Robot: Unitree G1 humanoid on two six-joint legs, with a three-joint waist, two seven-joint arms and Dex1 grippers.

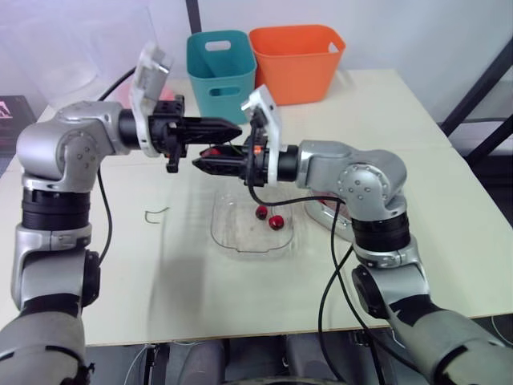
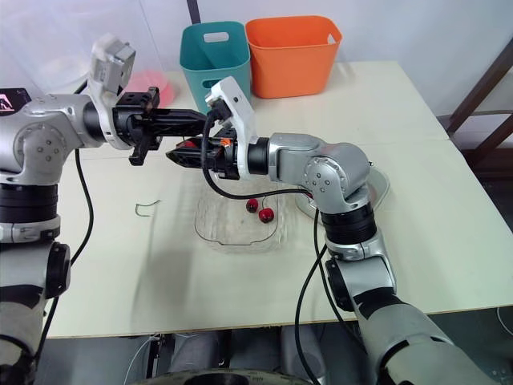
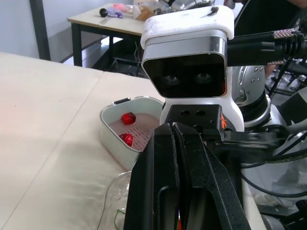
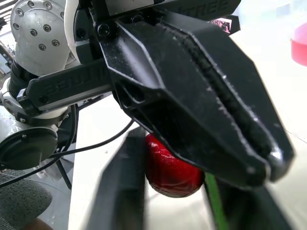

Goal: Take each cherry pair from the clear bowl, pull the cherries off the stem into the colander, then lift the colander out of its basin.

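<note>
My right gripper is shut on a red cherry, held in the air above the far rim of the clear bowl. My left gripper is shut and points at the right one from the opposite side, its tip just above the cherry. Whether a stem sits between the left fingers is hidden. One cherry pair lies in the bowl. The pink colander in its white basin holds two loose cherries and stands to the right of the bowl, mostly behind my right arm.
A teal bin and an orange bin stand at the back of the table. A bare stem lies on the table left of the bowl. A pink dish sits at the back left.
</note>
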